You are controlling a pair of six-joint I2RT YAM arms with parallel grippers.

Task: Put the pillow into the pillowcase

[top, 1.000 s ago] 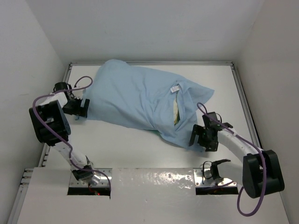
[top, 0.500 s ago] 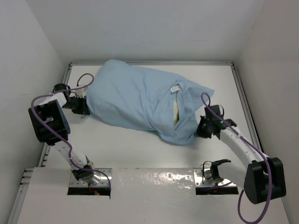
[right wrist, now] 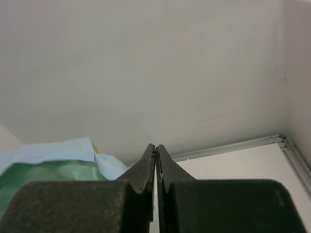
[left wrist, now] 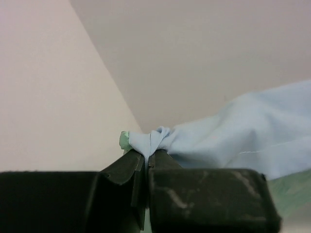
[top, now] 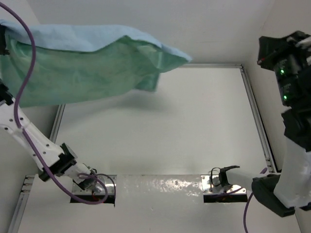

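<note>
1. Pillowcase (left wrist: 233, 131) cloth sat bunched between the two fingers of the left tool (left wrist: 147, 156), which were pressed together on a knot of its light blue side (a sliver of green showed just left of the knot).
2. From that grip the cloth spread away to the right in the left wrist view, light blue above and sea-green below.
3. From above, the pillowcase (top: 87, 68) hung in the air over the far left of the counter (top: 194, 126), touching it nowhere, green face toward the camera and a light blue band along its top edge.
4. Its free end tapered to a point toward the middle of the back wall (top: 146, 29).
5. The right tool (right wrist: 155, 148) stood shut, fingertip against fingertip, with nothing between them.
6. It was well apart from the cloth, which showed low at the left of the right wrist view.
7. A small yellow fleck (right wrist: 95, 146) sat at the cloth's edge there (whether it belonged to the pillow, I could not tell).
8. A purple cable (top: 24, 73) ran along the left arm (top: 29, 141), crossing in front of the cloth.
9. The right arm (top: 296, 145) stood tall at the right edge of the counter.
</note>
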